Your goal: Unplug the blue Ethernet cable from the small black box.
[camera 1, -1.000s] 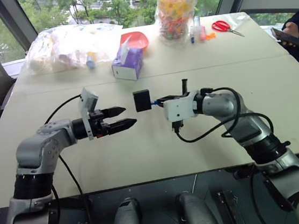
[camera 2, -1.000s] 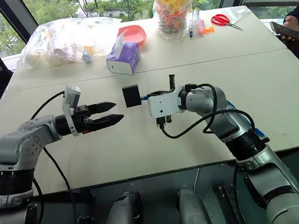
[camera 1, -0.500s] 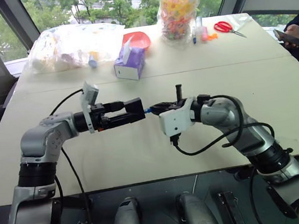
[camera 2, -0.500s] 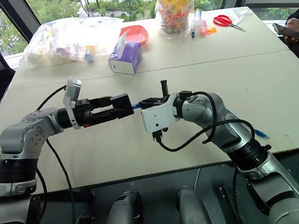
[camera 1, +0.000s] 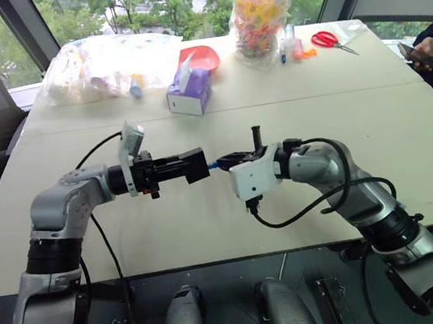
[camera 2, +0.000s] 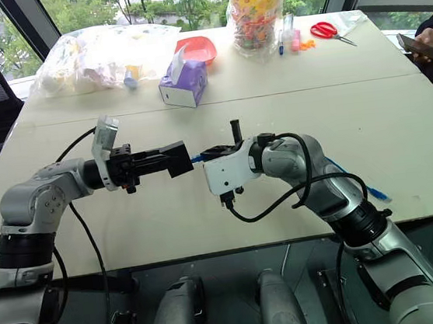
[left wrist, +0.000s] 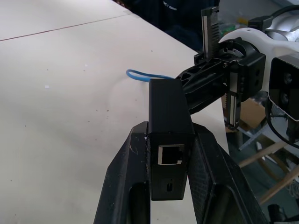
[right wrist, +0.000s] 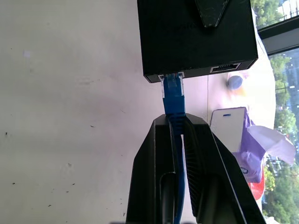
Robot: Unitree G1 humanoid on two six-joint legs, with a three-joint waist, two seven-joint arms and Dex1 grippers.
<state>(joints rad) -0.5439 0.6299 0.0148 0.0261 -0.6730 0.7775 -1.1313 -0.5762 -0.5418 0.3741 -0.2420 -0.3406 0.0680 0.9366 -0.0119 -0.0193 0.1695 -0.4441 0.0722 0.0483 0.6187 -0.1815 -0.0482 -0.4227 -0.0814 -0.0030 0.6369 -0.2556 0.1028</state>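
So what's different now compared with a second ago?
The left gripper stayed nearly in place with open fingers and closed on the small black box, which earlier hung from the cable alone. The right gripper has drawn slightly nearer and stays shut on the blue Ethernet cable, whose plug is still in the box. The things at the table's far end are unmoved.

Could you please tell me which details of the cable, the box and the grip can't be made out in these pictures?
- Blue Ethernet cable: the plug's latch is out of sight in the right wrist view, inside the port of the small black box.
- Cable's far end: left eye view, hidden behind the right arm.
- Right gripper: its finger pads, covered by the cable.
- Left gripper: contact faces hidden by the box.
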